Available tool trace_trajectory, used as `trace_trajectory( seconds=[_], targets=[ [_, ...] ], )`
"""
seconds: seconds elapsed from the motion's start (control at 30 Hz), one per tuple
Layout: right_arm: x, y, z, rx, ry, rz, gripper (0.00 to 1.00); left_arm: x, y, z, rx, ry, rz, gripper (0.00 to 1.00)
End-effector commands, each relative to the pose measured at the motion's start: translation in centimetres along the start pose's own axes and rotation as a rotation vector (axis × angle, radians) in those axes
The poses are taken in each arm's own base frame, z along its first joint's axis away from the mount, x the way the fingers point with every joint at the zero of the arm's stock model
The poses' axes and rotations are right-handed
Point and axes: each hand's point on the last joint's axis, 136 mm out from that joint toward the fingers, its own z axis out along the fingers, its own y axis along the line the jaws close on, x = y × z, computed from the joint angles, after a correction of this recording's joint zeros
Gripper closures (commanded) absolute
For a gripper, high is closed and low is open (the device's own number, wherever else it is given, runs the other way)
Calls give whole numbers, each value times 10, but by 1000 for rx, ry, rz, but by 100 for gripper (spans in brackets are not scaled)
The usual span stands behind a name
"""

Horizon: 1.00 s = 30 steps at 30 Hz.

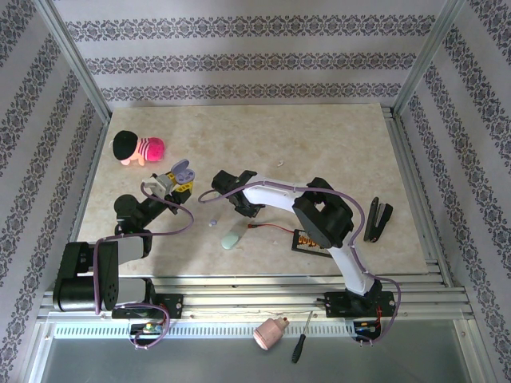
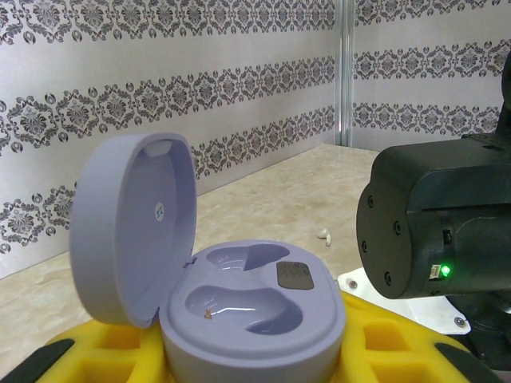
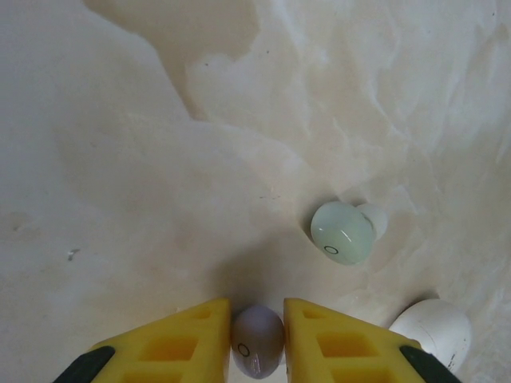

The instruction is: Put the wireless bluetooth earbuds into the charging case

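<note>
the right claw (image 3: 257,309) is clenching around the lavender earbud (image 3: 257,341), its two yellow fingers pressing the bud's sides and the bud's long axis running along them. whether the bud is resting on the table (image 1: 319,144) or hanging just above it i cannot tell. the left claw (image 2: 251,355) is grasping the lavender charging case (image 2: 255,307) from below and presenting it with the lid (image 2: 132,223) standing open on the side away from the right arm.

the case is held up to the left of the right claw, some way from it, so the right arm is the nearer one for bringing the bud across. both sockets are sitting empty and facing up, their long shapes running across the case. the bud is probably needing a turn to match a socket before going down.

a pale green earbud (image 3: 343,231) is lying ahead and to the right of the right claw, near but apart. a white rounded piece (image 3: 435,331) is sitting further right. the green earbud is lying below the way to the case. a white earbud (image 2: 325,235) is resting farther back on the table, and a pale green case (image 1: 231,238) is lying nearer the bases. nothing is appearing to block the sockets.
</note>
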Motion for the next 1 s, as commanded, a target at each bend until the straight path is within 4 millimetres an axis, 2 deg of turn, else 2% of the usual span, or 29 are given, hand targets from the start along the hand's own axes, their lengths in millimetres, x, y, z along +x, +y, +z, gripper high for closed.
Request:
trace_trajectory(
  seconds=[0.0, 0.1, 0.2, 0.43, 0.53, 0.67, 0.77, 0.97],
  targets=[
    [7, -9, 9, 25, 41, -11, 78, -8, -1, -3, 10, -34, 36, 69],
    [7, -10, 9, 23, 43, -5, 84, -8, -2, -3, 15, -36, 36, 69],
    [6, -13, 5, 13, 30, 11, 85, -7, -3, -3, 23, -35, 34, 70],
    [0, -16, -22, -184, -61, 205, 85, -6, -6, 1, 63, -28, 16, 69],
    [0, -15, -36, -329, -98, 321, 86, -4, -10, 5, 98, -17, -5, 69],
    [-1, -11, -57, -611, -157, 512, 85, -6, -20, 11, 149, -24, -11, 69],
    [0, -15, -69, -801, -187, 648, 85, -8, -26, 16, 180, -26, -29, 69],
    [1, -35, -74, -1083, -266, 930, 86, -9, -43, 27, 252, -30, -51, 69]
  ],
)
